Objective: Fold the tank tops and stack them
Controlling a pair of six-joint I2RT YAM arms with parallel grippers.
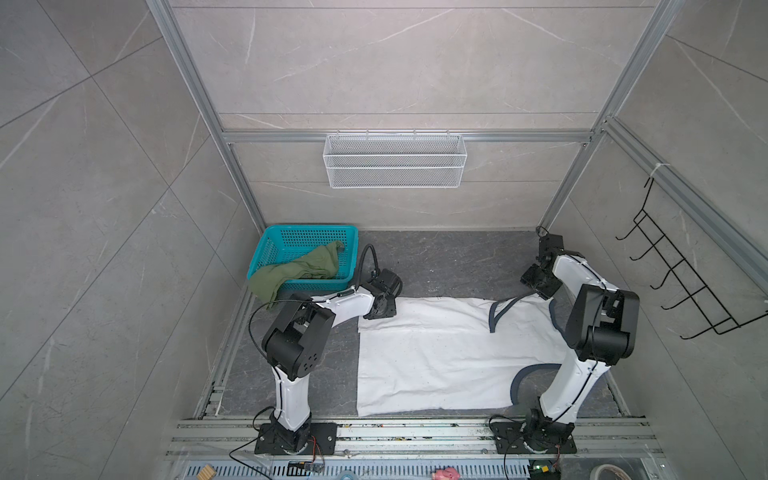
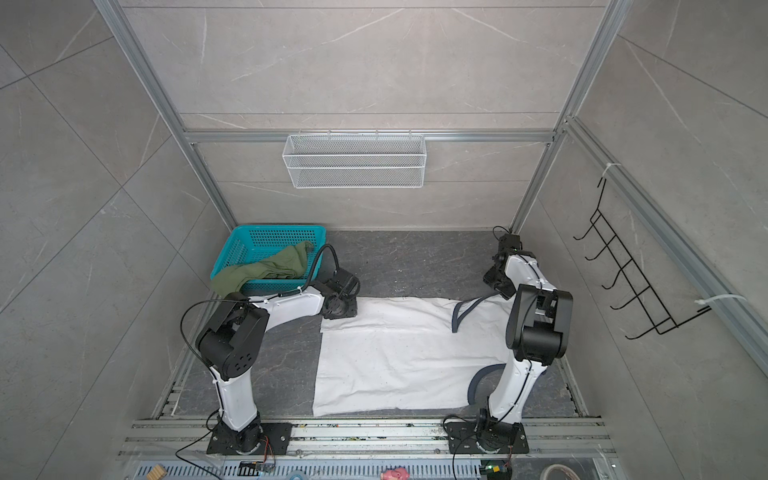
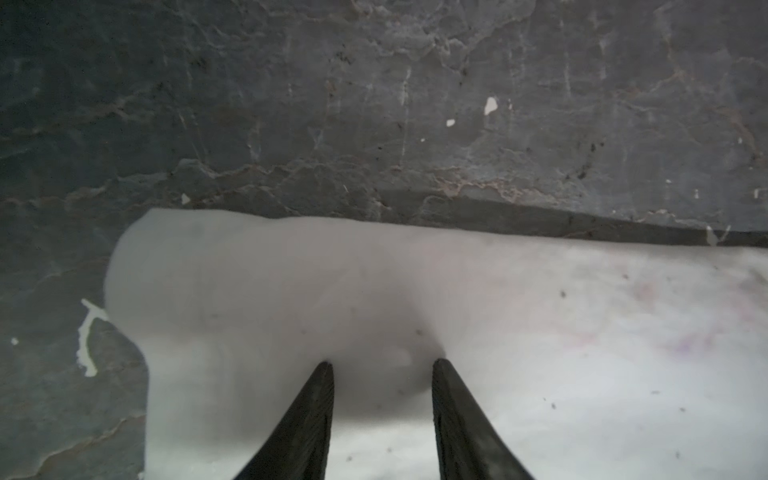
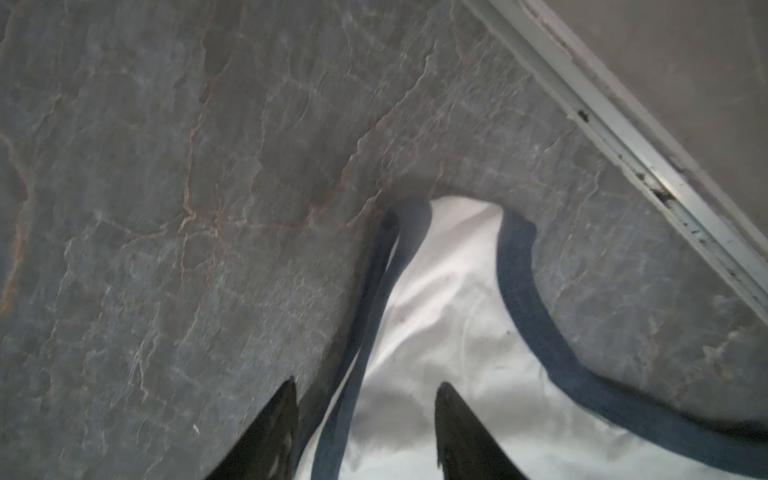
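Looking at a dark stone-look surface (image 1: 436, 257) boxed in by gray tiled walls (image 1: 395, 62). Two tank tops: white tank top (image 1: 436, 353) flat mid-surface, olive tank top (image 1: 299, 270) draped over the one teal basket (image 1: 291, 231). Both left fingers (image 3: 311, 415) and right fingers (image 4: 457, 440) are spread over the white one.

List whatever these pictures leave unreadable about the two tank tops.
- Olive green tank top: bunched over the rim of the teal basket in both top views; its own folds hide its front.
- White tank top: the right arm hides one shoulder strap in both top views; no print shows in any view.
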